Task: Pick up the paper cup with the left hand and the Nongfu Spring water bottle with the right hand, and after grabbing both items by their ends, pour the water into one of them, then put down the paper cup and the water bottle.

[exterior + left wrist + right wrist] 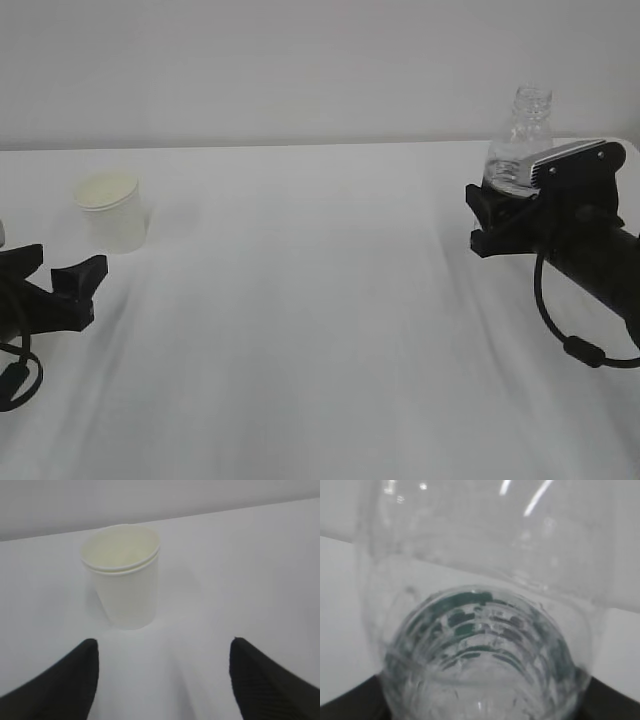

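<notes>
Paper cup (112, 211) stands upright at ten o'clock on the white table (320, 330), apart from the left gripper (60, 272), whose jaws gape empty. At two o'clock, the right gripper (490, 215) clasps the upright Nongfu Spring water bottle (520, 140) low on its body.

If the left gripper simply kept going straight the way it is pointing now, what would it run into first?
Most likely the paper cup. In the left wrist view it stands upright ahead of the left gripper, slightly left of centre between the open fingers, with only bare table between. How far ahead is hard to judge.
</notes>
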Available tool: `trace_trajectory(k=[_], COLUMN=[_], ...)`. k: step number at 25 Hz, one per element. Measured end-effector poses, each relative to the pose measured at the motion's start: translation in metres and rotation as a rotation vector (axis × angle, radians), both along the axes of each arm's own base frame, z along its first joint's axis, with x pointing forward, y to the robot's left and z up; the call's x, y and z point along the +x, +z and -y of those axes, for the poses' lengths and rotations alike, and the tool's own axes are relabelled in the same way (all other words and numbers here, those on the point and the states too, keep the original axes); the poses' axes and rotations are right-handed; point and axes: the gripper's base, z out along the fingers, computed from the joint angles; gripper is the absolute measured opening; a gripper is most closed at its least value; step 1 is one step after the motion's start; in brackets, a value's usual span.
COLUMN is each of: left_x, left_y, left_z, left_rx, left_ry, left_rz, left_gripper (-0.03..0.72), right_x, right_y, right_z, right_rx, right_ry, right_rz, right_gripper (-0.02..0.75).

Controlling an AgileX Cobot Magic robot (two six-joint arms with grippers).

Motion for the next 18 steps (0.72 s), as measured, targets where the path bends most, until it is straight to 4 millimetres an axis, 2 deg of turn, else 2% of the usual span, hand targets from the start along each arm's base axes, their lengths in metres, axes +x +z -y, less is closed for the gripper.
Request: trace_trajectory(k=[6, 15, 18], left_x=[0.0, 0.001, 0.009], left_y=[-0.008, -0.013, -0.01], left_z=[-0.001, -0.005, -0.011], left_rx=[0.005, 0.008, 0.009], left_ry=[0.012, 0.032, 0.029], left_rz=[-0.031, -0.049, -0.027], left_gripper=[0.612, 0.599, 0.596], right_x=[-0.007, -0.02, -0.023], right_y=[-0.005, -0.011, -0.013], right_z=[-0.001, 0.0, 0.001], right_rx=[-0.012, -0.006, -0.005], right_ry=[0.019, 0.024, 0.024], right_rz=[-0.026, -0.04, -0.048], right_gripper=[0.439, 0.439, 0.439])
